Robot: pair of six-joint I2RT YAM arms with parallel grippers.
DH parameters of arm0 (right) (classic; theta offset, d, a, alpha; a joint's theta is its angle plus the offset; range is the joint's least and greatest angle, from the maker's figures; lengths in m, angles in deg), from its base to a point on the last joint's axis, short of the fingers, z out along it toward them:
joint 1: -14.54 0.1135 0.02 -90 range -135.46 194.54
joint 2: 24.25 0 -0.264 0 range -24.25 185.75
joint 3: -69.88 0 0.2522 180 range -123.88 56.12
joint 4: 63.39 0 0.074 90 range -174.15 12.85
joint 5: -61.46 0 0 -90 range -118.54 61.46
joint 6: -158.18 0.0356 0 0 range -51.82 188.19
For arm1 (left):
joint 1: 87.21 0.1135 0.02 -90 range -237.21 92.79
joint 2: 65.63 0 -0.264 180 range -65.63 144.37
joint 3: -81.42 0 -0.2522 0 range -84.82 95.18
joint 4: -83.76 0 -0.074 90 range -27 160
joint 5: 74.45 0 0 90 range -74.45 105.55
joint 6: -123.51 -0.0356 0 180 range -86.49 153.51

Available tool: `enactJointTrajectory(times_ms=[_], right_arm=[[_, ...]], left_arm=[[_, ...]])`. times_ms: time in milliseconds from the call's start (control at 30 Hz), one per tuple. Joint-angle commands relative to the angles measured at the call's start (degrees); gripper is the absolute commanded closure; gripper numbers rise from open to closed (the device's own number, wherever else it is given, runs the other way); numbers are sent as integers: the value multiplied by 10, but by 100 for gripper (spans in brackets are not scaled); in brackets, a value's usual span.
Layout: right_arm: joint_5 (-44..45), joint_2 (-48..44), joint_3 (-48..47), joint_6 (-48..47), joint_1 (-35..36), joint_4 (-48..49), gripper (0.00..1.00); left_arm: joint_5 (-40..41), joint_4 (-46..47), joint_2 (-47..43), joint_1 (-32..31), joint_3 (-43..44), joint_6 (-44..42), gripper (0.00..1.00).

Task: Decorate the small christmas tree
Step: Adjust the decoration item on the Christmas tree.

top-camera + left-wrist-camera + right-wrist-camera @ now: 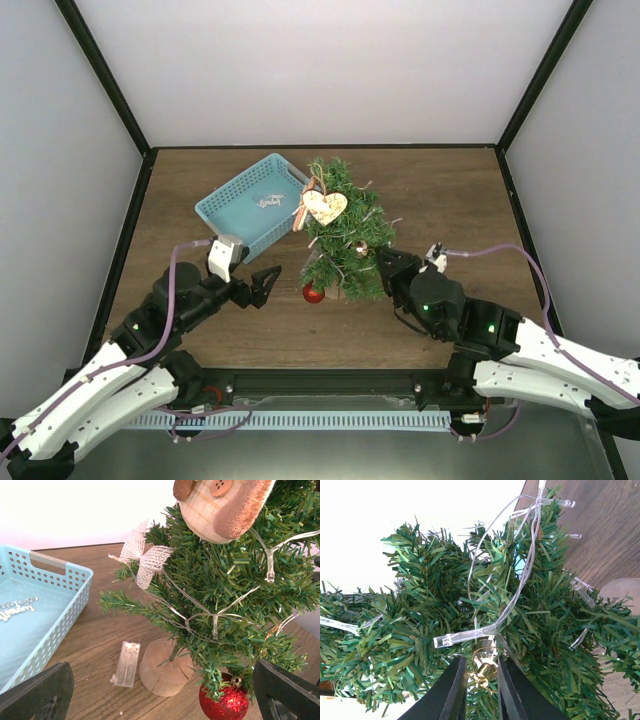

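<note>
My right gripper is part open around a gold hook in the tree, left gripper open; pulling back could snag the light wire

Hidden and cropped parts around the small christmas tree

From above, its branches cover the pot base and the tips of the right gripper, sunk in needles on the side toward the right edge of the table. The right wrist view shows a small gold piece between that gripper's fingers, half buried in green; whether they pinch it cannot be told. In the left wrist view the fabric heart is cut by the top edge, the blue basket by the left edge, and the fingers of the left gripper and the red bauble by the bottom edge. The silver lettering in the basket is too small to read.
</note>
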Motion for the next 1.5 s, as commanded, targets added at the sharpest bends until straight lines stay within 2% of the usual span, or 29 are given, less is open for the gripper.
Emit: enactJointTrajectory(times_ms=[0,167,567,633,733,1133,1467], right_arm=[[43,-2,5,4,-2,12,80],[46,5,4,-22,-2,34,80],[47,14,13,0,-2,27,80],[50,10,17,-14,-2,37,85],[58,1,24,-45,-2,63,98],[43,-40,49,-335,-2,227,99],[30,-55,14,-464,-2,211,99]], left_arm=[[-2,4,-4,-2,-5,-7,1],[-5,5,-3,-2,-6,-7,1],[-10,7,-3,-2,-5,-7,1],[-11,7,-3,-2,-6,-7,1],[-12,7,-4,-2,-6,-7,1],[-12,7,-6,-2,-6,-7,1],[-16,11,-5,-2,-7,-7,1]])
